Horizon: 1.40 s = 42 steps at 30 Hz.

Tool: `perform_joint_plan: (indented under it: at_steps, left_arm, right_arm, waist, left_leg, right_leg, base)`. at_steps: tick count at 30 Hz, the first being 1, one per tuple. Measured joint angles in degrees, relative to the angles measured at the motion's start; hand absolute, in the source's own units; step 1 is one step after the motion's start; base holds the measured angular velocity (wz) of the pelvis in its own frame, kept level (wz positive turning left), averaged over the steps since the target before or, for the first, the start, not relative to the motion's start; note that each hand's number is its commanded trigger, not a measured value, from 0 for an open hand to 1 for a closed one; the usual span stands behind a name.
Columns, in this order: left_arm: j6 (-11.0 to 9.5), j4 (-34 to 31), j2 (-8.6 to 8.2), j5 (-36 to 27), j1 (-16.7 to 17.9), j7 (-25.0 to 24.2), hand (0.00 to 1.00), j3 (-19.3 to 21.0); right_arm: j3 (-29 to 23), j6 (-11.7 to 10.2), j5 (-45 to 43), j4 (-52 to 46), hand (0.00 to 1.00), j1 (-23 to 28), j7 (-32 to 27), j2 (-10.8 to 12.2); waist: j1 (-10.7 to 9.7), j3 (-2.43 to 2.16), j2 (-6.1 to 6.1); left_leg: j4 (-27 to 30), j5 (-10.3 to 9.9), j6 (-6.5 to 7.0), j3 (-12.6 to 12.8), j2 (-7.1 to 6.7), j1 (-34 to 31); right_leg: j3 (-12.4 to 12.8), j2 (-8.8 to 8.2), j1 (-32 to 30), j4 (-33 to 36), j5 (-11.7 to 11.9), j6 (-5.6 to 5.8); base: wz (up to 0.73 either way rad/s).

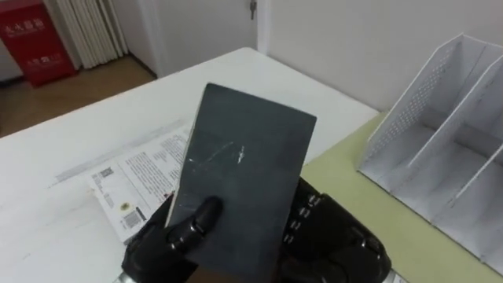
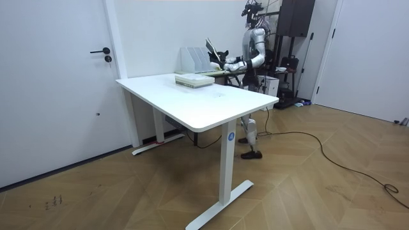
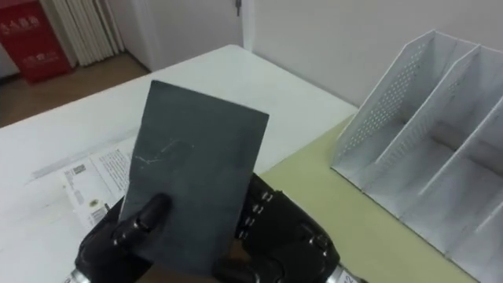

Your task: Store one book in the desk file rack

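I hold a dark grey book [image 1: 240,177] up and tilted, close before my head, over the white desk [image 1: 71,157]. My left hand [image 1: 161,240] grips its lower left corner, thumb curled onto the cover. My right hand [image 1: 338,240] sits against the book's lower right edge, partly behind it. The white perforated file rack [image 1: 440,149] stands on the desk to my right, its slots facing me, with a gap between it and the book. In the room view I stand at the desk's far side with the book [image 2: 211,48] raised next to the rack [image 2: 193,59].
A printed book [image 1: 130,185] lies flat on the desk under the held one. A pale green mat [image 1: 354,169] lies beneath the rack. A red cabinet [image 1: 35,39] stands on the floor beyond the desk. A wall rises behind the rack.
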Motion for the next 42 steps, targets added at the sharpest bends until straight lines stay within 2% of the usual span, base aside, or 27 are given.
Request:
perform_joint_plan:
  at_steps: [1,2,3,4,5,6,7,9,11,14,16,18,23,29,32,33,34,35,42]
  left_arm:
    - [-0.06,0.11,0.47,-0.04,-0.09,-0.64,1.0,2.15]
    - [0.01,1.15,-0.31,0.39,-0.6,-0.6,1.0,2.61]
    - [0.21,1.33,-0.75,0.54,-0.58,-0.4,1.0,1.9]
    - [0.88,1.18,-0.57,0.77,-0.63,-0.68,1.0,0.22]
    - [1.28,1.17,-0.03,1.56,-0.85,-1.05,1.0,-0.47]
    - [1.32,1.17,0.13,1.67,-0.94,-1.23,1.0,-0.53]
    - [1.32,1.3,0.75,1.67,-0.6,-1.57,1.0,-0.5]
    - [1.43,1.31,1.33,1.75,-0.59,-2.64,1.0,-1.37]
    - [1.93,1.29,2.39,1.74,-0.6,-5.62,1.0,-2.16]
    - [2.2,1.18,3.12,1.94,-0.6,-7.19,1.0,-3.56]
    - [2.2,0.81,3.68,2.37,-0.61,-7.55,1.0,-3.55]
    - [2.46,0.8,3.55,2.37,-0.6,-7.76,1.0,-3.57]
    - [2.55,0.63,3.6,3.31,-0.61,-7.97,1.0,-3.56]
    - [2.55,0.56,3.72,3.42,-0.61,-8.23,1.0,-3.57]
    - [2.55,0.54,3.9,3.62,-0.61,-8.27,1.0,-3.58]
    - [2.55,0.54,3.91,3.8,-0.61,-8.27,0.95,-3.57]
    - [2.55,0.53,3.97,3.99,-0.61,-8.27,0.51,-3.55]
    - [2.55,0.49,4.13,4.26,-0.61,-8.29,0.0,-3.53]
    - [2.51,0.36,4.66,5.21,-0.61,-8.34,0.0,-3.43]
  right_arm:
    - [0.85,0.01,-0.37,-1.14,0.91,-0.49,-0.14,0.33]
    - [1.47,-0.41,-0.2,-1.42,1.0,-0.59,-0.31,0.08]
    - [1.45,-0.63,-0.03,-0.86,1.0,-0.59,-0.87,-0.38]
    - [1.18,-1.14,0.1,-0.15,1.0,-0.59,-2.15,-1.11]
    - [1.18,-1.54,0.25,-0.16,1.0,-0.6,-2.5,-1.6]
    - [1.11,-1.55,0.3,-0.17,1.0,-0.6,-2.44,-1.75]
    - [1.13,-1.45,0.3,0.5,1.0,-0.19,-2.18,-1.57]
    - [0.85,-1.34,0.2,0.47,1.0,0.38,-1.84,-1.41]
    - [0.81,0.0,0.18,0.37,1.0,-0.65,-1.39,-1.44]
    - [0.77,1.1,0.1,0.39,1.0,-0.74,-1.32,-1.55]
    - [0.81,1.25,0.05,0.38,1.0,-0.71,-1.3,-1.62]
    - [0.76,1.25,0.09,0.38,1.0,-0.7,-1.26,-1.55]
    - [0.7,1.19,0.07,0.38,1.0,-0.39,-1.07,-2.23]
    - [0.66,0.96,0.08,0.38,1.0,-0.07,-0.75,-2.16]
    - [0.69,0.96,-0.01,0.38,1.0,0.04,-0.75,-2.11]
    - [0.69,0.96,-0.05,0.38,1.0,0.08,-0.75,-2.11]
    - [0.69,0.97,-0.16,0.38,1.0,0.17,-0.76,-2.11]
    - [0.69,0.96,-0.39,0.38,1.0,0.18,-0.75,-2.11]
    - [-0.37,0.5,-2.55,0.19,1.0,0.16,-0.06,-2.24]
  waist:
    - [-0.17,-0.23,-0.32]
    - [-2.1,-0.06,0.53]
    - [-2.92,-0.12,0.49]
    - [-2.89,-0.02,0.18]
    - [-3.07,-0.07,0.29]
    - [-3.28,-0.16,0.5]
    - [-2.31,-0.51,-0.7]
    - [-2.42,-0.71,-1.15]
    - [-2.13,-0.87,-1.42]
    - [-1.96,-0.66,-1.05]
    - [-1.75,-0.56,-0.86]
    - [-1.73,-0.27,-0.27]
    - [-2.67,-0.43,0.25]
    - [-2.63,-0.95,-0.62]
    - [-2.5,-0.92,-0.78]
    - [-2.46,-0.92,-0.78]
    - [-2.43,-0.92,-0.77]
    - [-2.39,-0.91,-0.78]
    - [-2.41,-0.77,-0.55]
  left_leg:
    - [1.69,-0.24,-0.79,-0.31,3.25,-0.48]
    - [3.73,-1.73,-2.52,2.56,6.5,-1.09]
    - [3.73,-2.49,-3.09,2.93,6.11,-1.05]
    - [2.73,-2.79,-3.14,4.94,4.12,-1.17]
    - [0.03,-2.09,-3.05,5.46,2.59,-2.06]
    - [-1.23,-0.64,-3.1,5.57,1.77,-2.82]
    - [-0.12,1.74,-1.71,6.78,1.13,-2.84]
    - [0.3,1.16,-0.97,6.95,0.32,-1.53]
    - [0.75,0.63,-0.18,7.06,-0.5,-1.49]
    - [1.5,-0.04,0.34,6.77,-1.14,-1.54]
    - [2.03,-0.43,0.23,6.81,-1.11,-1.92]
    - [2.15,-0.42,0.11,6.9,-1.06,-2.05]
    - [2.27,-0.19,-0.56,6.83,-0.63,-2.42]
    - [2.72,-0.26,-0.78,6.85,-0.51,-2.59]
    - [2.73,-0.29,-0.82,6.86,-0.43,-2.59]
    - [2.73,-0.3,-0.83,6.86,-0.42,-2.58]
    - [2.76,-0.33,-0.86,6.86,-0.35,-2.58]
    - [2.88,-0.38,-0.92,6.89,-0.24,-2.66]
    - [3.7,-0.6,-1.26,6.88,0.31,-2.85]
  right_leg:
    - [-0.4,1.09,-2.4,-5.29,3.03,-1.59]
    - [-2.15,1.25,-2.83,-4.41,8.0,-2.05]
    - [-1.8,0.59,-2.61,-4.07,7.87,-1.89]
    - [0.07,-0.66,-2.0,-4.05,7.99,-1.69]
    - [0.42,-1.23,-1.03,-4.13,7.79,-1.23]
    - [0.18,-1.19,-0.5,-4.08,7.45,-0.69]
    - [0.09,-1.64,0.43,-3.74,6.63,0.54]
    - [-1.31,-1.73,1.87,-3.41,6.65,0.76]
    - [-1.55,-2.44,2.07,-3.36,6.58,1.24]
    - [-1.73,-3.19,2.78,-3.33,6.13,1.97]
    - [-1.77,-3.18,2.8,-3.33,5.92,2.31]
    - [-1.86,-3.15,2.71,-3.38,5.68,2.5]
    - [-2.54,-2.78,2.3,-2.8,4.39,1.61]
    - [-3.04,-2.77,1.75,-2.12,3.95,1.43]
    - [-3.32,-2.77,1.78,-1.86,3.95,1.43]
    - [-3.36,-2.77,1.77,-1.79,3.95,1.43]
    - [-3.47,-2.75,1.77,-1.65,3.95,1.44]
    - [-3.55,-2.67,1.77,-1.57,3.95,1.44]
    - [-3.66,-2.22,1.89,-1.39,3.79,1.17]
  base:
    - [-0.43]
    - [-0.19]
    - [0.09]
    - [-0.05]
    - [-0.11]
    - [-0.22]
    - [-0.08]
    - [0.11]
    - [0.04]
    - [0.03]
    - [-0.07]
    - [-0.03]
    - [0.02]
    - [0.03]
    - [0.05]
    - [0.04]
    - [0.0]
    - [0.0]
    - [-0.01]
